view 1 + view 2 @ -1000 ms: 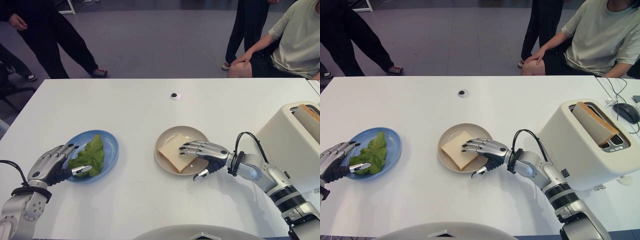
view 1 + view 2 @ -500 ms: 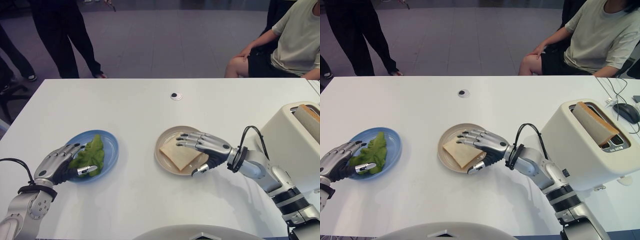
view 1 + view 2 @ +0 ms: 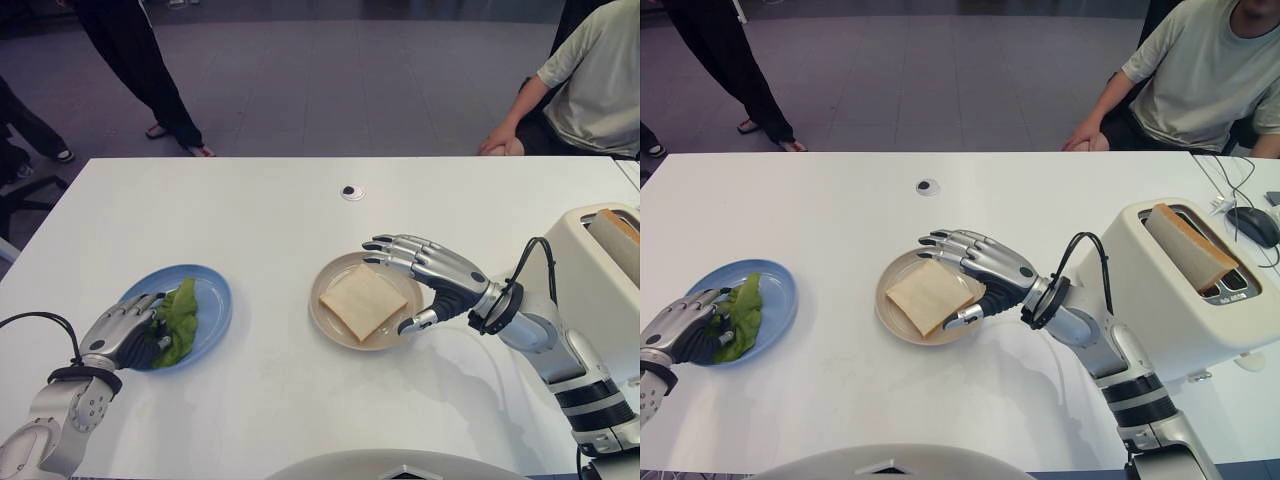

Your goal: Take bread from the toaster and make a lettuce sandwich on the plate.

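At the table's (image 3: 262,215) near left, the left hand (image 3: 122,337) starts to close on the lettuce (image 3: 182,318) lying in the blue plate (image 3: 214,300). At centre, a bread slice (image 3: 362,302) lies flat on the beige plate (image 3: 319,314). The right hand (image 3: 432,274) hovers over the beige plate's right rim, fingers spread, empty. Far right, the toaster (image 3: 1168,295) holds a second slice (image 3: 1185,245).

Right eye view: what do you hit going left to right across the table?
Left hand → lettuce on the blue plate → bread slice on the beige plate → right hand → toaster with a second bread slice in its slot → computer mouse.
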`<action>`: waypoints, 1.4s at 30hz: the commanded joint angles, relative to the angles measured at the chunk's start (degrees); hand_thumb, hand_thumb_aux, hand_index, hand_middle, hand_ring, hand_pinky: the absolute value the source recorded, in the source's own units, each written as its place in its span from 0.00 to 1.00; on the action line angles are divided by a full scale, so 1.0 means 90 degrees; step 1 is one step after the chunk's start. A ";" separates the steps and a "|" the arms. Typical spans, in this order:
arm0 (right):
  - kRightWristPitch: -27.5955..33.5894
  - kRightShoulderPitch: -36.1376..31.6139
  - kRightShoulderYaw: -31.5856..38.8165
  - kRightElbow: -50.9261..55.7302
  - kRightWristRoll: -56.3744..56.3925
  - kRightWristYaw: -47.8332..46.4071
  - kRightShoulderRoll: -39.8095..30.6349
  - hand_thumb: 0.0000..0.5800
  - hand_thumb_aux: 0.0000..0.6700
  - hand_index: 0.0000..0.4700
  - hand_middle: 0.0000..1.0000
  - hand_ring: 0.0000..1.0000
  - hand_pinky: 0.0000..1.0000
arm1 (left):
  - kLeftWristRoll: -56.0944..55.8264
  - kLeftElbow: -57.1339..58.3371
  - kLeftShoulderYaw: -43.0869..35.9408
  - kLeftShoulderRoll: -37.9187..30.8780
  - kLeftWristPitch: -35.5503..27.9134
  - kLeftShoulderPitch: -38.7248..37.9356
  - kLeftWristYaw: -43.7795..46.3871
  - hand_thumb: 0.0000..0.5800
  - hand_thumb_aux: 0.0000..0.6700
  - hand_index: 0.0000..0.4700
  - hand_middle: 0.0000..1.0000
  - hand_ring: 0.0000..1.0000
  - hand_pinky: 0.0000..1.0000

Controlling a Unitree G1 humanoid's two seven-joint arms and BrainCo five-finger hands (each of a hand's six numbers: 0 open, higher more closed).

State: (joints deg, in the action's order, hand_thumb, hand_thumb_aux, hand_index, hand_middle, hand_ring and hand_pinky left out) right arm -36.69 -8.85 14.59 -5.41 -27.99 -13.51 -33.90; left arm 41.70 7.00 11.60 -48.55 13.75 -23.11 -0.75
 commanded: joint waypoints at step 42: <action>-0.0043 0.0109 -0.0127 0.0274 -0.0378 0.0153 0.0009 0.00 0.00 0.00 0.00 0.00 0.00 | 0.0054 -0.0787 -0.0022 -0.0297 0.0017 0.0207 -0.0503 1.00 1.00 1.00 0.00 0.00 0.00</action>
State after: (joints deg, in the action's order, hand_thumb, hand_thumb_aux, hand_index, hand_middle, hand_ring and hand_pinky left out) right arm -36.88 -7.68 13.78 -3.23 -30.47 -12.24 -33.85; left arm 41.85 2.13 9.18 -50.55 14.60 -19.88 -5.00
